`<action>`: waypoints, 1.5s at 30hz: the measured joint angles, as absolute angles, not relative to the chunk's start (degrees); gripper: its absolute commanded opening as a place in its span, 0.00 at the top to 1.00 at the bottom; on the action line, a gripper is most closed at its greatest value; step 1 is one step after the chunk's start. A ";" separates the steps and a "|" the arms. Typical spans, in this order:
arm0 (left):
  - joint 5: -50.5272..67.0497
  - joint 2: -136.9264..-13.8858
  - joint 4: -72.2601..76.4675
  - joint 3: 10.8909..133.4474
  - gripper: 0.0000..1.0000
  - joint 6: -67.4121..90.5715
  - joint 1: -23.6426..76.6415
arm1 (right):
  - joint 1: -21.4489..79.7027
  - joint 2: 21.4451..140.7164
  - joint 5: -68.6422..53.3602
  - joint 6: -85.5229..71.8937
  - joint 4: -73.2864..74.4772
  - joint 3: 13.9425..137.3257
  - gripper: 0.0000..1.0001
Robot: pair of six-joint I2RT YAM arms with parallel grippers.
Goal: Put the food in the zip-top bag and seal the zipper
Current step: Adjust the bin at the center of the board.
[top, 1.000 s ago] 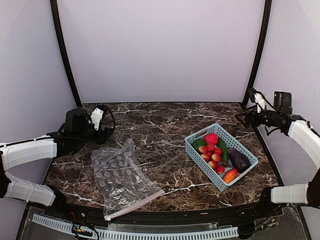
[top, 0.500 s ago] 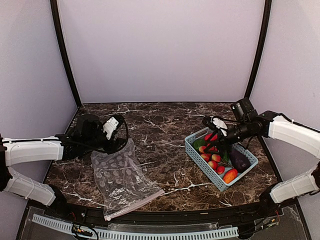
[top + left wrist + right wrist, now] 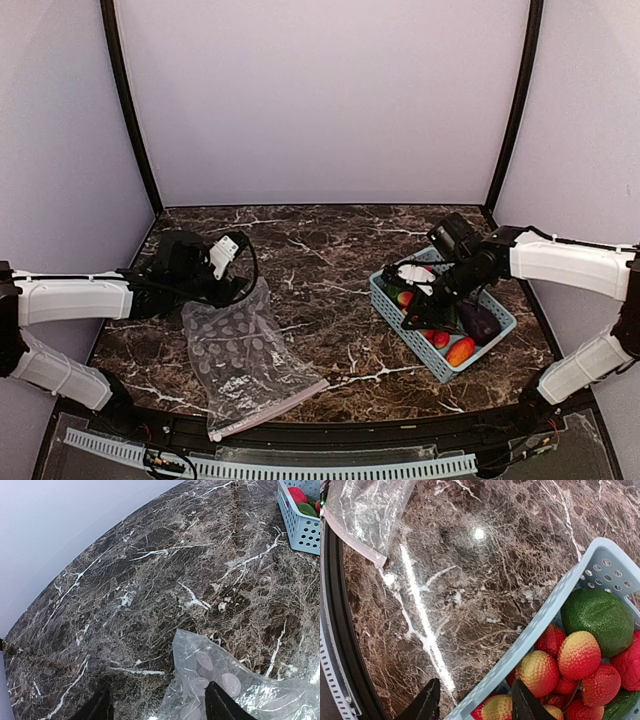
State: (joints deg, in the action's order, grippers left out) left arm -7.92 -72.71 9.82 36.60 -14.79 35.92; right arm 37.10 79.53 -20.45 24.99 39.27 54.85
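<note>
Right jaws dropped; strawberries (image 3: 579,655) just ahead.

**A:** Table surface (image 3: 330,250)?
**B:** Dark brown marble, veined in white and tan.
**A:** Zip-top bag (image 3: 240,355)?
**B:** Clear crinkled film printed with faint grey dots. The zipper (image 3: 270,408) is pinkish-white.
**A:** Basket (image 3: 555,602)?
**B:** Light blue, with slotted walls.
**A:** Food (image 3: 540,672)?
**B:** Strawberries (image 3: 578,655) are red-pink shading to yellow, with a pebbled surface. The round fruit (image 3: 602,620) is mottled green and the eggplant (image 3: 480,322) dark purple. One piece (image 3: 460,351) is orange-red.
</note>
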 measured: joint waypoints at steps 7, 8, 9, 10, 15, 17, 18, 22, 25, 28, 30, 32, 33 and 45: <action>-7.92 -73.97 9.82 36.60 0.39 -14.81 35.92 | 37.21 80.29 -16.47 24.73 39.51 54.46 0.65; -7.88 -74.17 9.82 36.60 0.39 -14.81 35.92 | 37.30 80.51 -16.25 24.77 39.51 54.43 0.66; -7.86 -74.37 9.82 36.60 0.39 -14.81 35.92 | 37.47 80.73 -15.99 24.80 39.51 54.39 0.67; -7.75 -74.63 9.82 36.60 0.39 -14.81 35.92 | 37.74 80.95 -15.75 24.80 39.53 54.33 0.68; -7.33 -75.40 9.80 36.60 0.39 -14.81 35.92 | 39.05 82.00 -14.76 25.06 39.51 54.08 0.80; -7.22 -75.40 9.80 36.62 0.39 -14.81 35.92 | 39.35 82.15 -14.52 25.02 39.42 54.15 0.85; -7.09 -75.40 9.80 36.62 0.39 -14.79 35.92 | 39.48 82.21 -14.24 24.49 39.55 54.28 0.86; -6.68 -75.40 9.78 36.67 0.40 -14.79 35.92 | 39.66 83.11 -12.73 25.74 39.75 54.89 0.91; -6.39 -75.40 9.74 37.04 0.40 -14.79 35.92 | 39.68 84.40 -11.25 26.89 39.64 55.16 0.98; -6.02 -75.37 9.76 37.58 0.40 -14.76 35.92 | 39.72 84.55 -8.51 28.67 39.27 55.57 1.00; -5.76 -75.35 9.74 37.58 0.40 -14.76 35.92 | 39.75 84.55 -6.85 30.28 38.98 55.61 1.00; -5.28 -75.33 9.74 37.58 0.40 -14.76 35.92 | 39.66 84.53 -5.85 31.79 38.79 55.61 1.00; -5.04 -75.31 9.74 37.58 0.40 -14.76 35.92 | 39.55 84.51 -5.32 32.71 38.65 55.59 1.00; 0.75 -72.47 3.64 40.45 0.42 -14.85 36.86 | 32.08 76.86 -3.84 44.84 36.18 48.64 0.77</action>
